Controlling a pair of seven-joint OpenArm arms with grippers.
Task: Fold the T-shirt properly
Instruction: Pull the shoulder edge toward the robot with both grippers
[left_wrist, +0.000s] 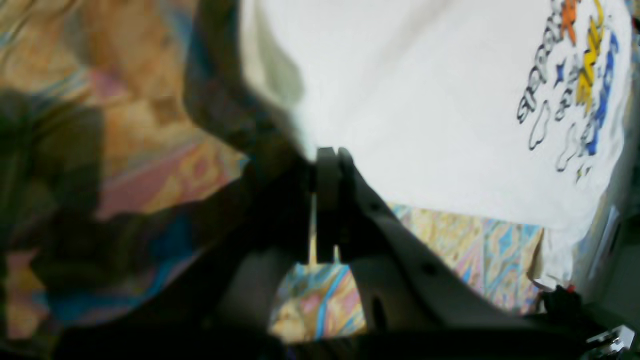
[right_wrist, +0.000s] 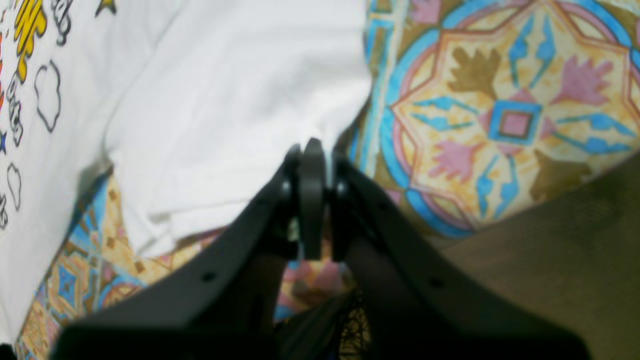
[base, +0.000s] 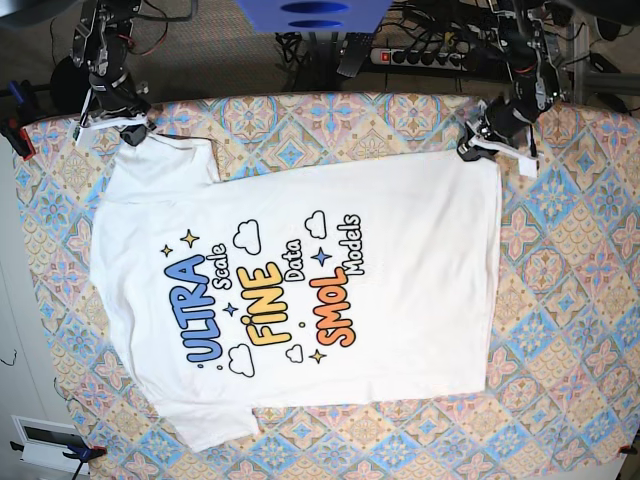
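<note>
The left pincer (left_wrist: 327, 167) is pinched tight on the hem corner of the T-shirt (base: 300, 290); in the base view that arm is on the right, at the shirt's far corner. The right pincer (right_wrist: 312, 165) is likewise clamped narrow on white fabric at the sleeve edge, on the shirt's far left corner in that view.

The T-shirt lies spread flat, print up, across the middle of the bench (base: 570, 300), whose patterned tile cloth shows all round it.

It looks like thin, limp cotton: light, soft, likely to sag and wrinkle between the two holds, so corners and hem edges are the sensible places to grip.

The print reads "ULTRA Scale FINE Data SMOL Models" in blue, yellow and orange, with stars and clouds around it.
</note>
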